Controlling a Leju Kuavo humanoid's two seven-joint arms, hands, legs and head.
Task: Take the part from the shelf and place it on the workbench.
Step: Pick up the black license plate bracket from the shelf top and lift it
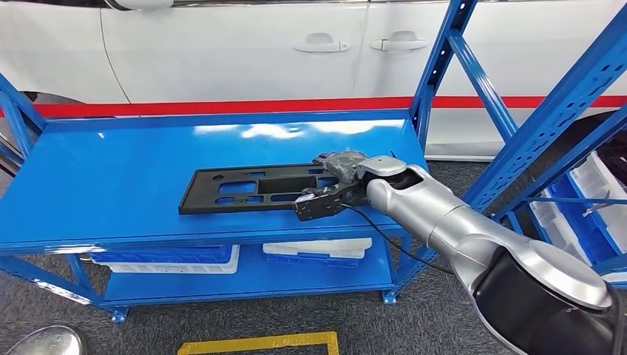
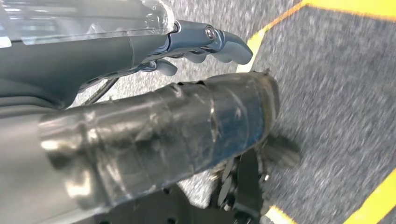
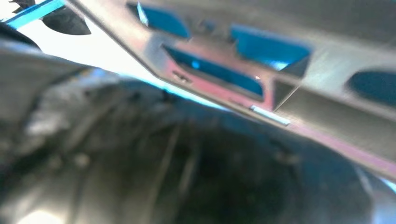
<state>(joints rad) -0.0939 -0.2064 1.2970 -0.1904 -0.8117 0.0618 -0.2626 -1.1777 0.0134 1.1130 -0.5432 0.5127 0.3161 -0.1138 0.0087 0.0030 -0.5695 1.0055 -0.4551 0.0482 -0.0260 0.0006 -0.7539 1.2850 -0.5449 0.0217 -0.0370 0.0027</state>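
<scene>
Part: flat black panel, lying on blue table, right of centre. Right hand at its right end; fingers' grip cannot tell. Advice: release only once panel rests fully flat.

The part is a flat, black, elongated plastic panel with several rectangular cut-outs, lying flat on the blue desk toward its right front; its right end seems slightly lifted, though blur obscures this.
</scene>
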